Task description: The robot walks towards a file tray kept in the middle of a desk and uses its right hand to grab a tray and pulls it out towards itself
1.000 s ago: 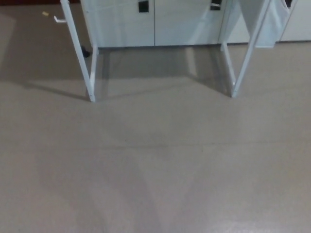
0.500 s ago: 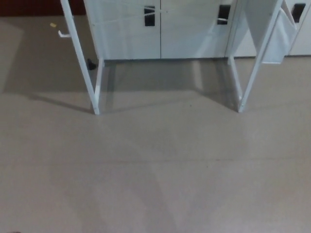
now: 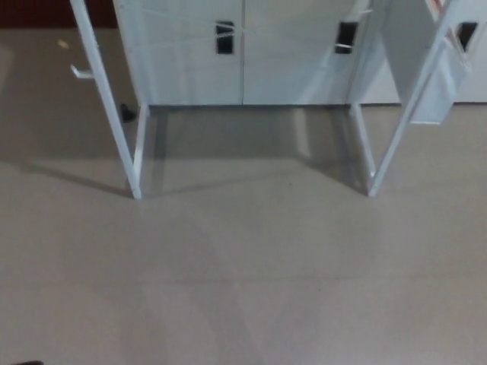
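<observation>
White cabinet doors (image 3: 243, 53) stand behind slanted frame legs (image 3: 135, 163) on beige floor (image 3: 243, 289).

One view only, from the robot's head, tilted steeply down and facing forward. Pale grey-beige floor (image 3: 243, 289) fills the lower two thirds of the frame, close underneath. White slanted metal desk legs (image 3: 137, 163) and white cabinet doors (image 3: 243, 61) sit further off along the top edge.
</observation>
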